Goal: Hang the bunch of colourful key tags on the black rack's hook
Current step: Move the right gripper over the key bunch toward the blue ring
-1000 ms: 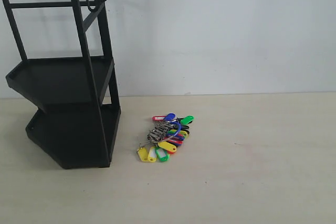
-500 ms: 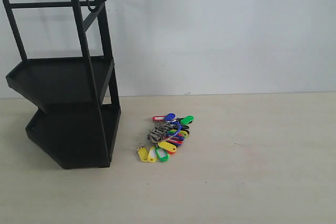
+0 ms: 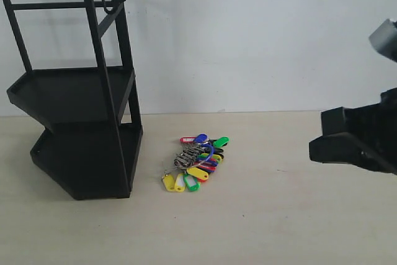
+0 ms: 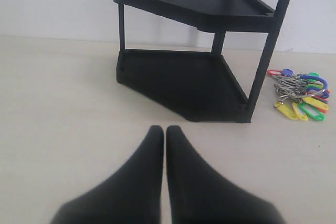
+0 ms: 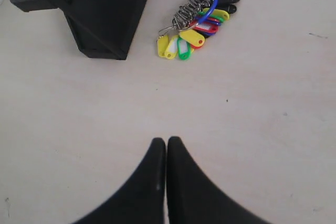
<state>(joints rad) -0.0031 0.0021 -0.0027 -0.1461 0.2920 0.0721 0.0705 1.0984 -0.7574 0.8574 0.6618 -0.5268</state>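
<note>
The colourful key tag bunch [image 3: 197, 162] lies flat on the table just right of the black rack [image 3: 80, 122]; it also shows in the left wrist view [image 4: 300, 92] and the right wrist view [image 5: 202, 17]. The rack's hook [image 3: 118, 3] sticks out near the top crossbars and is bare. My right arm [image 3: 356, 138] enters at the exterior view's right edge, well right of the tags. The right gripper [image 5: 166, 142] is shut and holds nothing, short of the bunch. The left gripper [image 4: 164, 130] is shut and holds nothing, in front of the rack's lower tray [image 4: 173, 80].
A pale wall stands close behind the rack and table. The rack's two angular trays [image 3: 68, 88] hold nothing that I can see. Bare tabletop [image 3: 267, 215] lies around the bunch.
The right arm has come into the exterior view from the right edge. The key tag bunch and the rack have not moved.
</note>
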